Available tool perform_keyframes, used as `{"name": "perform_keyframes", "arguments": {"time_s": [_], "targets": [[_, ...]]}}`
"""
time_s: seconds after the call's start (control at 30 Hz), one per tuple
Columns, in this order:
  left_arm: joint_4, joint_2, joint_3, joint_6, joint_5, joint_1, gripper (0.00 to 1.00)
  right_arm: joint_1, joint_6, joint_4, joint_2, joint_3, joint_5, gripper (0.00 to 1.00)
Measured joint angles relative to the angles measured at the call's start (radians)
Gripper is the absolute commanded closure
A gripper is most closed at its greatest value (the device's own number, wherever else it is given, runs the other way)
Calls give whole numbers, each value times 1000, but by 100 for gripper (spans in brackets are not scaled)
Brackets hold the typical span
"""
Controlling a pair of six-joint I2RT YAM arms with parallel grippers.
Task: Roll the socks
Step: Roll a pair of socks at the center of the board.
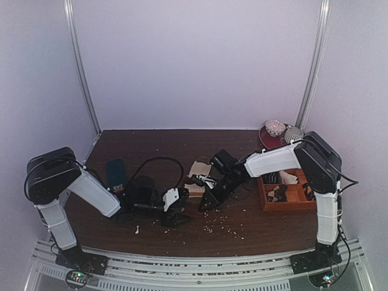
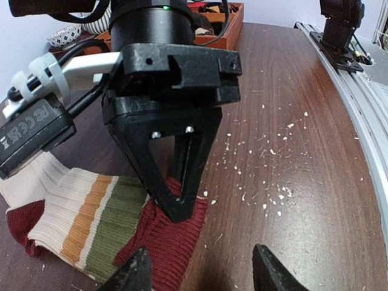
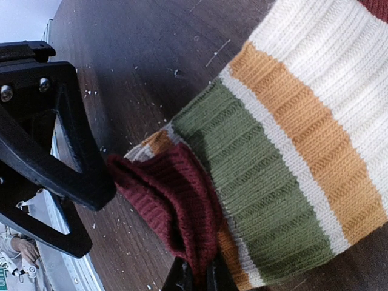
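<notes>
a: where are the socks [image 2: 91, 224]?
b: lying on the desk [image 2: 291, 91] near its middle, between the two arms. cream knit with orange and olive-green cross stripes, dark red at the end nearest the claws.
a: and the right claw [image 2: 179, 209]?
b: its tips are pinched together on that dark-red end. in its own wrist view the red knit is bunched into a fold that runs down between the fingers.
a: the left claw [image 2: 200, 273]?
b: fingers apart, holding nothing, facing the right claw from just beside the red end. one fingertip [image 2: 138, 267] overlaps the red knit in the view, but i cannot tell whether it touches.
a: anything else there?
b: white crumbs [image 2: 273, 197] scattered on the desk by the claws, and an orange tray [image 1: 291, 207] well apart, on the right side.
</notes>
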State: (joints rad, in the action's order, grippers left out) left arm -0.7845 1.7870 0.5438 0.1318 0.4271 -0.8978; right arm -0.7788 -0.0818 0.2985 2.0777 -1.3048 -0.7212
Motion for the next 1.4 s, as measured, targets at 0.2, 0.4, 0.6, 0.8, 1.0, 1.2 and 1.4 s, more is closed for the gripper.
{"name": "perform_keyframes", "arguments": {"time_s": [0.2,0.4,0.6,0.8,1.0,1.2,1.4], "targets": [[31,63,51,26,-3,0,47,0,0,0,0,0,-2,97],[87,98,89,27,-40,1,49,0,0,0,0,0,-2,97],[114,99,102,5,-81,2,54,0,0,0,0,0,-2,97],[117,100,101,-33,-104,5,70,1,2,0,0,0,-5,89],[114,111,102,-82,-116,14,86,2,4,-7,-5,0,-27,77],[117,112,104,-128,-116,16,90,6,34,-146,-135,147,61,69],[124,123,115,-166,-68,30,91,-12,208,-489,-462,481,205,58]]}}
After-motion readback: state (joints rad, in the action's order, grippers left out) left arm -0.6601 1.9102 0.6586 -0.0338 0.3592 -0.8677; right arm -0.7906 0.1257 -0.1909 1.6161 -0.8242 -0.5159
